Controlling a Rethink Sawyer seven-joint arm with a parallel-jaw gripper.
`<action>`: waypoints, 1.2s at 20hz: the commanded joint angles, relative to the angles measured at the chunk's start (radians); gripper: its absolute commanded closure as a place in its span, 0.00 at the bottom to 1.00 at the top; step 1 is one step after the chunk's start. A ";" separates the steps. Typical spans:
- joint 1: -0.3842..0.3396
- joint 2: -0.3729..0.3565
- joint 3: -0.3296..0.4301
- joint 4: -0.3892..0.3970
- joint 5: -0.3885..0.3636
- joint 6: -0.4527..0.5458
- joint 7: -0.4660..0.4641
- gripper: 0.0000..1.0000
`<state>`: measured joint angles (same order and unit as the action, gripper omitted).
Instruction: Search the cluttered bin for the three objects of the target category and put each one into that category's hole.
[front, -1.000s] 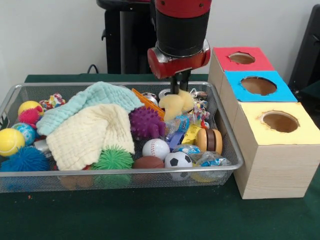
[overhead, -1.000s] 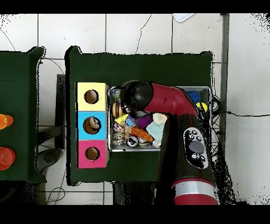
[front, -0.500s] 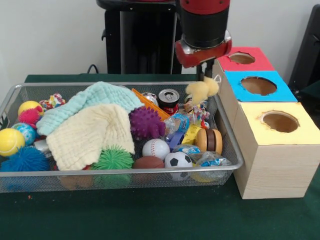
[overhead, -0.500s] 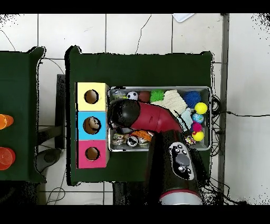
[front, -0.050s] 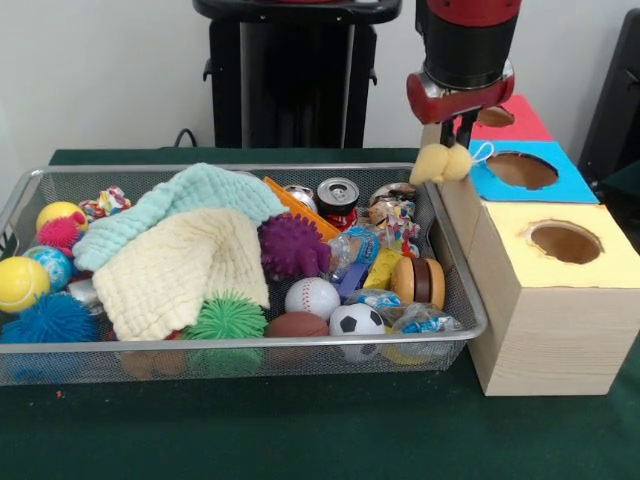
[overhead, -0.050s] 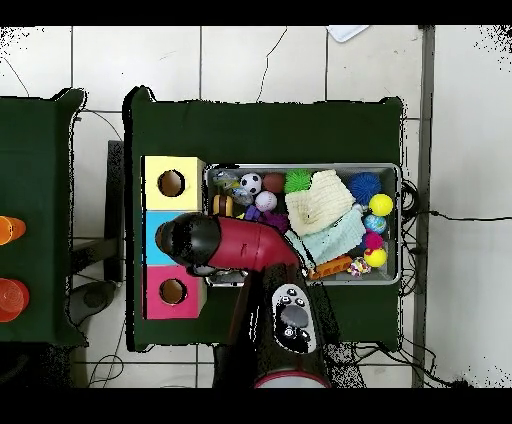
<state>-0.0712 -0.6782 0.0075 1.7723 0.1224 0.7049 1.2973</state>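
Note:
My gripper (front, -0.050s: 461, 138) is shut on a soft pale-yellow plush toy (front, -0.050s: 443, 163), which hangs in the air over the seam between the wire bin (front, -0.050s: 458, 290) and the box. The toy is level with the near-left edge of the blue hole (front, -0.050s: 522, 170). The red hole (front, -0.050s: 497, 116) is partly hidden behind the gripper, and the yellow hole (front, -0.050s: 565, 242) sits nearest the camera. In the overhead view the arm's head (overhead, -0.050s: 190, 243) covers the blue section, between the yellow hole (overhead, -0.050s: 171, 183) and the red hole (overhead, -0.050s: 172, 291); gripper and toy are hidden there.
The bin holds a cream cloth (front, -0.050s: 180, 270), a mint cloth (front, -0.050s: 190, 200), a purple spiky ball (front, -0.050s: 292, 245), a baseball (front, -0.050s: 312, 297), a soccer ball (front, -0.050s: 357, 320), a can (front, -0.050s: 338, 198), a toy hamburger and several balls at the left end.
The arm has swung right in the front view, carrying the yellow plush toy from above the clutter to the box's blue section.

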 joint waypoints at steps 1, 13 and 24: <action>0.041 -0.008 0.020 0.108 0.086 0.017 0.316 1.00; 0.083 -0.131 -0.106 0.085 -0.028 0.266 0.295 1.00; 0.062 -0.129 -0.100 0.180 0.002 0.188 0.261 1.00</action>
<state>0.0139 -0.8243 -0.1059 1.8086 0.1373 0.9123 1.3966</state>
